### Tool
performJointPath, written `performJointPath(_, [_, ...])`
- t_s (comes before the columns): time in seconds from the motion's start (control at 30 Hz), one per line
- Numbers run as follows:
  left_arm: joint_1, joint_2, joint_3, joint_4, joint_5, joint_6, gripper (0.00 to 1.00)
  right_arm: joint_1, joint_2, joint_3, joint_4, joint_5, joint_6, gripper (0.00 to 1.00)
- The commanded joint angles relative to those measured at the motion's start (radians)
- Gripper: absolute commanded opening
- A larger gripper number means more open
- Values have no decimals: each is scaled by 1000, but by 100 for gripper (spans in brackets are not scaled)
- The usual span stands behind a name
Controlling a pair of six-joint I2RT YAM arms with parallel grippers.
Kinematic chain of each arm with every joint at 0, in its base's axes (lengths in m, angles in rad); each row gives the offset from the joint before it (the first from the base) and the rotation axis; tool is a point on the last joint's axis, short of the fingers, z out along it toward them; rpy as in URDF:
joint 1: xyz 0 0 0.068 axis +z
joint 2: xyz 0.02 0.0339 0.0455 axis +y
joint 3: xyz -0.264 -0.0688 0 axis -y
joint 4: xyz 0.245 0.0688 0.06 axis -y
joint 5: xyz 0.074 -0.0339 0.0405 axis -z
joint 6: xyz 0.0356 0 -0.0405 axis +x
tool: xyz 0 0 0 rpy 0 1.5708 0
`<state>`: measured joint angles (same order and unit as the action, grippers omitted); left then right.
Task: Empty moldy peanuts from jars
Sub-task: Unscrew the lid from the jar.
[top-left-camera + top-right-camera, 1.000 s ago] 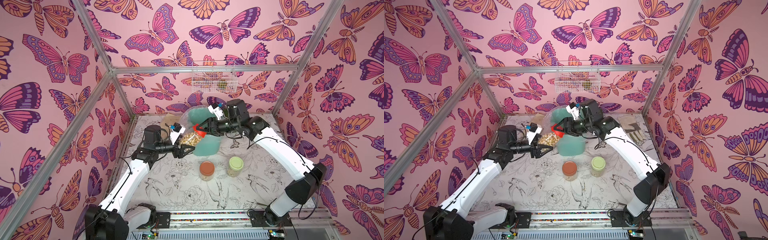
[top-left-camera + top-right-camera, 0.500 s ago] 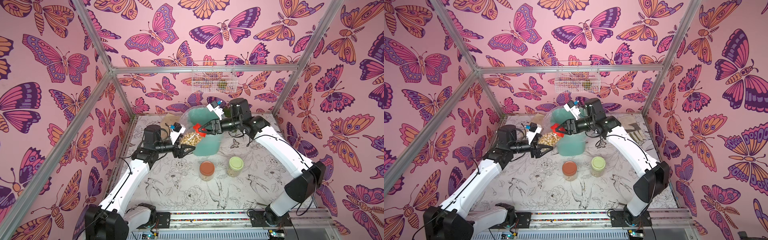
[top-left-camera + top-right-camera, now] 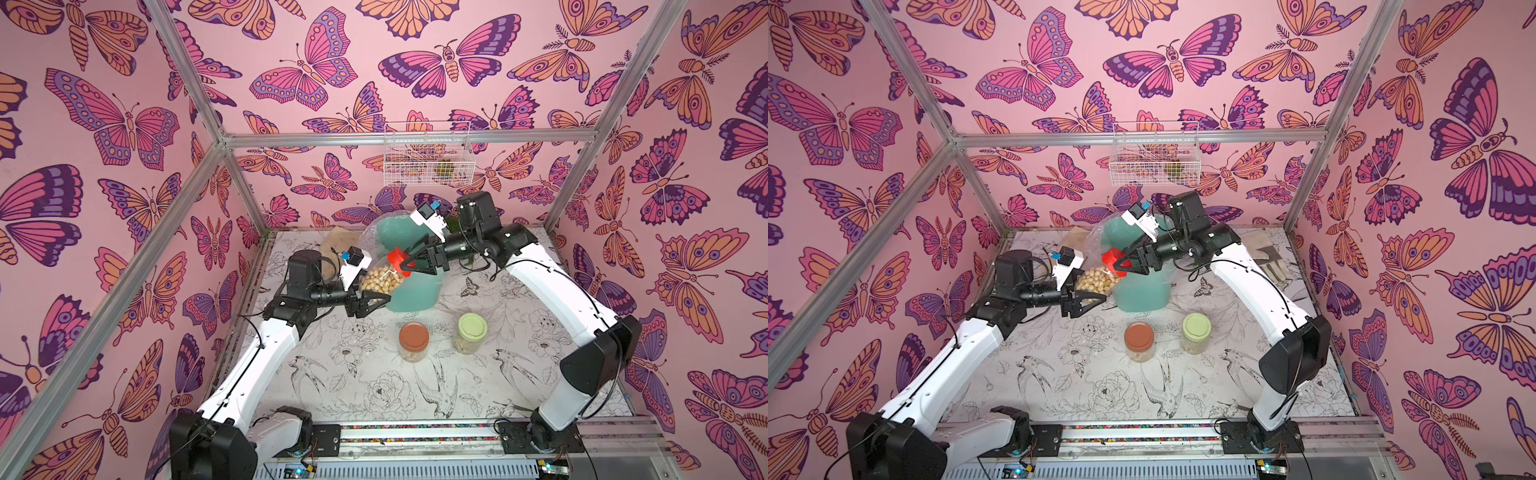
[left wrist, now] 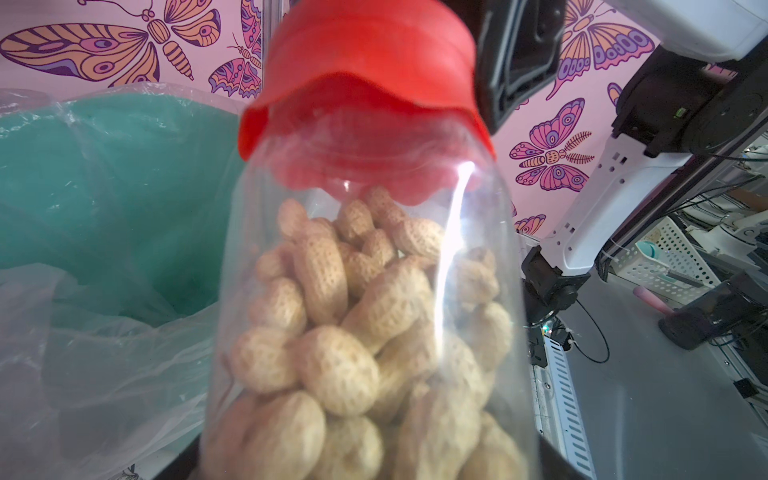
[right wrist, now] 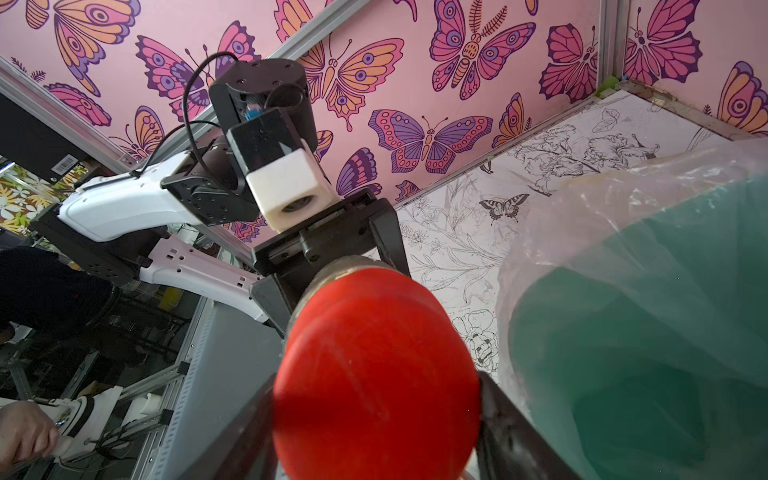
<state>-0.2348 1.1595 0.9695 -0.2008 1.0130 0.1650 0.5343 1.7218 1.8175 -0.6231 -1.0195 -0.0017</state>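
My left gripper (image 3: 376,298) is shut on the base of a clear jar (image 3: 380,280), holding it tilted in the air beside the teal bin (image 3: 415,293). The jar is packed with pale beige moldy peanuts (image 4: 353,332), and its red lid (image 3: 397,259) is on and points at my right gripper (image 3: 405,266). The right gripper's fingers stand close on either side of the red lid (image 5: 374,374); whether they press on it does not show. Two more jars stand upright on the table, one with a brown lid (image 3: 414,341) and one with a pale green lid (image 3: 471,332).
The teal bin (image 3: 1142,293) is lined with a clear plastic bag (image 5: 623,199) and stands at the back middle. A white wire basket (image 3: 428,153) hangs on the back wall. A brown sheet (image 3: 338,243) lies behind the left arm. Pale gloves (image 3: 1266,257) lie at the back right.
My right wrist has rolled a little round the red lid, its camera swinging up and to the left. The left arm and the jar have stayed put.
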Motion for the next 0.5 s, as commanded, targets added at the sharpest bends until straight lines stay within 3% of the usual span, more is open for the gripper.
performJointPath(0.0, [6, -1, 6, -31, -11, -13, 0, 2, -4, 27, 51, -27, 56, 87])
performJointPath(0.1, [5, -4, 6, -31, -21, -9, 0, 2, -6, 29, 52, -24, 98, 99])
performJointPath(0.23, [6, -4, 9, -28, -24, -9, 0, 3, -16, 18, 66, 18, 161, 99])
performJointPath(0.47, [6, -12, 3, -26, -39, -6, 0, 2, -60, 0, 46, 313, 417, 99])
